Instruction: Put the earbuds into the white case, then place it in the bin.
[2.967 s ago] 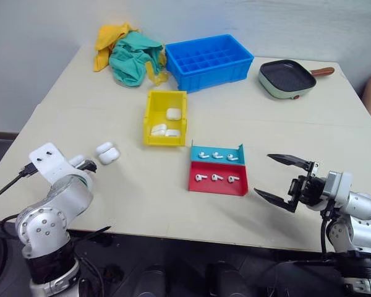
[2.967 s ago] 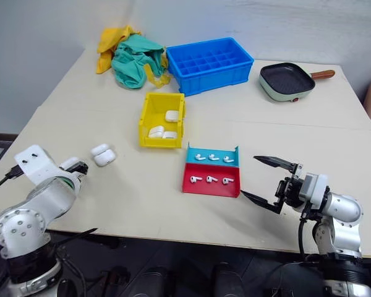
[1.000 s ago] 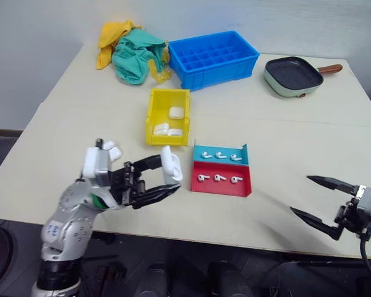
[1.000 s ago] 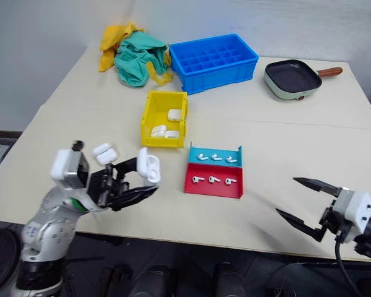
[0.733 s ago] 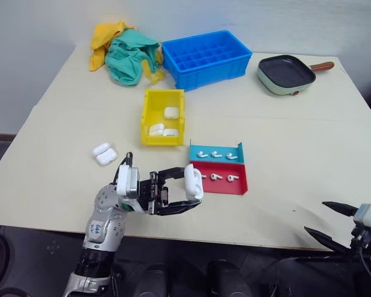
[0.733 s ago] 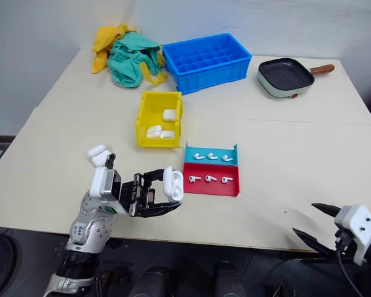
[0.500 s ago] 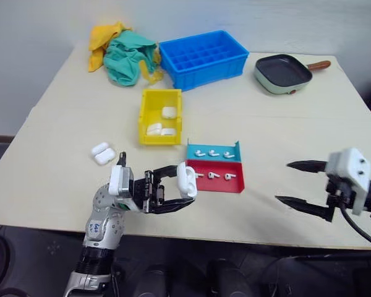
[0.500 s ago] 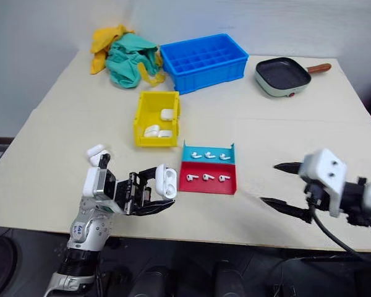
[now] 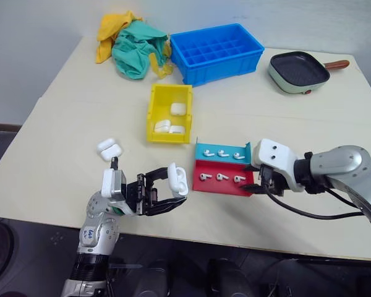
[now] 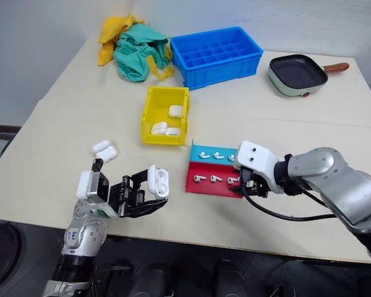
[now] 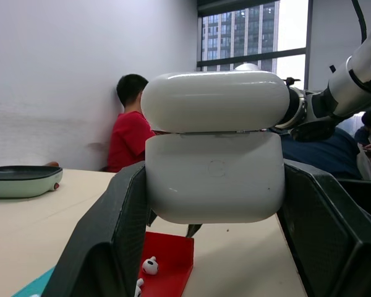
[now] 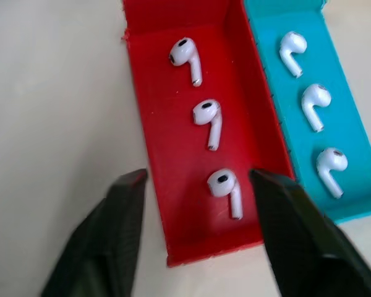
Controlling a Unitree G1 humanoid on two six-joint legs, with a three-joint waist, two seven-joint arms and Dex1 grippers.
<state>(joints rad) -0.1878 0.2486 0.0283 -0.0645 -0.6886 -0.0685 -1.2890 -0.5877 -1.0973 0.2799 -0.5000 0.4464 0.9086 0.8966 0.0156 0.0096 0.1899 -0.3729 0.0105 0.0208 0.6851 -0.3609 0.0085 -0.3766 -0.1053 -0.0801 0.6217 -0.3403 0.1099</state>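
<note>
My left gripper (image 9: pixel 171 190) is shut on a white case (image 9: pixel 178 179), held above the table's front with its lid (image 11: pixel 214 101) raised. My right gripper (image 12: pixel 199 179) hangs open over the near end of the red tray compartment (image 12: pixel 161 124). Its fingers straddle the nearest of three earbuds (image 12: pixel 224 185) lying there, without touching it. Three more earbuds (image 12: pixel 315 102) lie in the blue compartment beside them. The yellow bin (image 9: pixel 157 99) stands beyond the tray and holds three white cases (image 9: pixel 177 109).
One more white case lies open on the table (image 9: pixel 62 124) left of the bin. A blue gridded crate (image 9: pixel 216 52), bunched cloths (image 9: pixel 133 40) and a pan (image 9: pixel 298 71) stand along the back. A person in red (image 11: pixel 130 133) sits beyond the table.
My right arm has swung in from the table's front right to the red tray, and its jaws have narrowed. The left gripper keeps the case in much the same place.
</note>
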